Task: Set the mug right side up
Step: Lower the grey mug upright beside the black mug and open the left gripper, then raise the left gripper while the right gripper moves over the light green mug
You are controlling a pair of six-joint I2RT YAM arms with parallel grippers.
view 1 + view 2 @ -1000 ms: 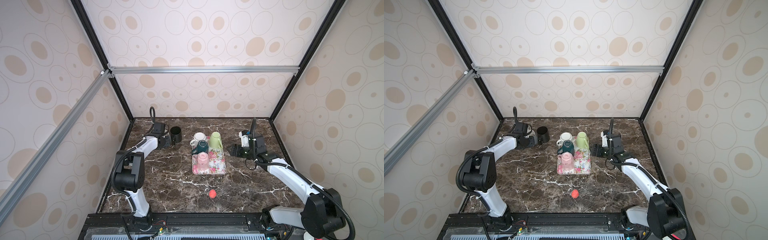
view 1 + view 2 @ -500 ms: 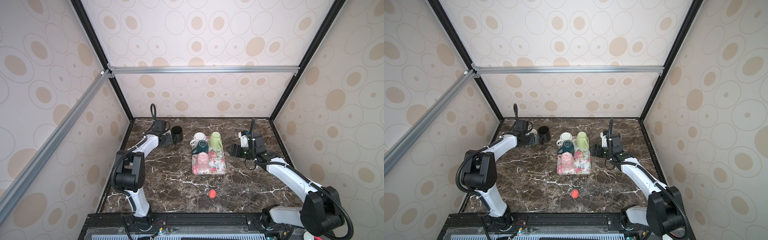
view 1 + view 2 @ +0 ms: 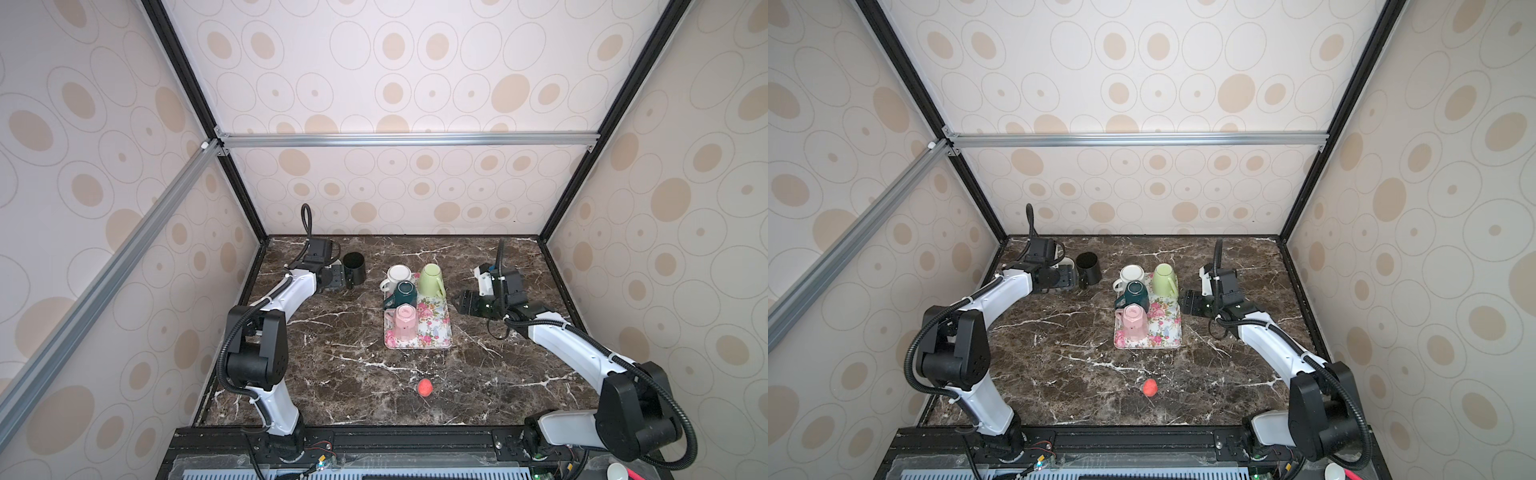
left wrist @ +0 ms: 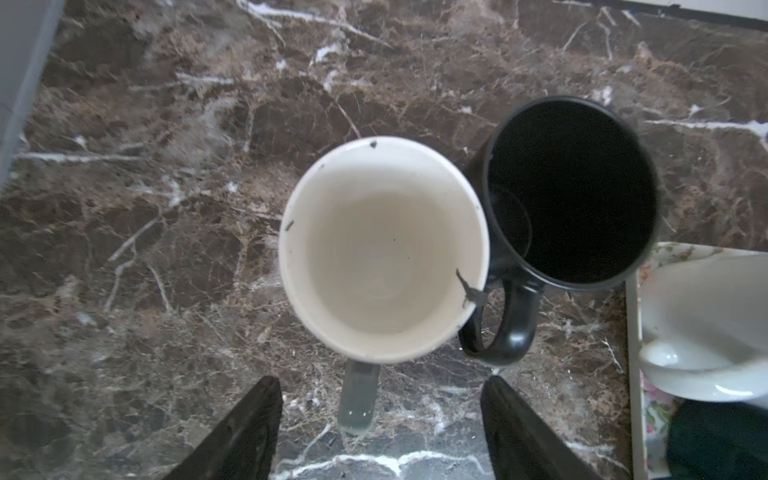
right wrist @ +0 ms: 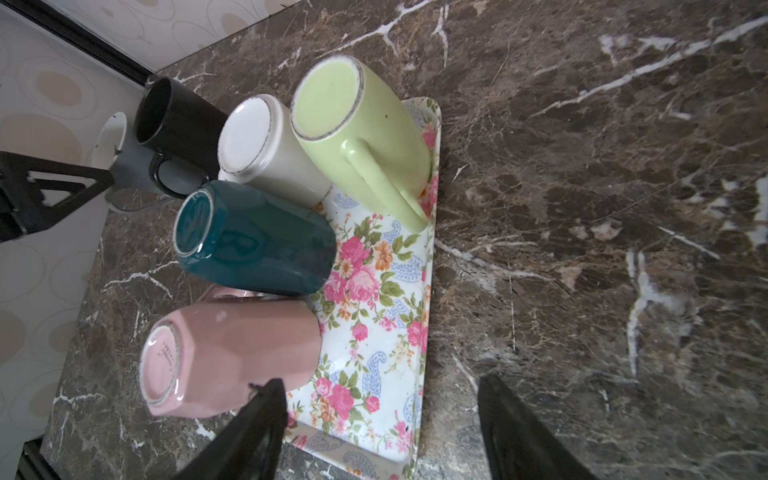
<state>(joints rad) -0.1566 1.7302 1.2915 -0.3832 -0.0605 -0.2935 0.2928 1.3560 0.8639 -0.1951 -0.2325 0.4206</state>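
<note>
Whereas it was pinched shut a second ago, the left gripper [image 4: 382, 388] now stands spread, clear of the grey mug [image 4: 382, 249], which sits upright and empty on the marble table [image 4: 166, 249] beside the empty black mug [image 4: 569, 191]. The floral tray [image 5: 386, 324] carries a white mug [image 5: 257, 137], green mug [image 5: 365, 124], teal mug [image 5: 253, 237] and pink mug [image 5: 224, 353], all bottom-up. The right gripper [image 5: 380, 384] hangs spread, empty. In both top views the grey mug is mostly hidden.
</note>
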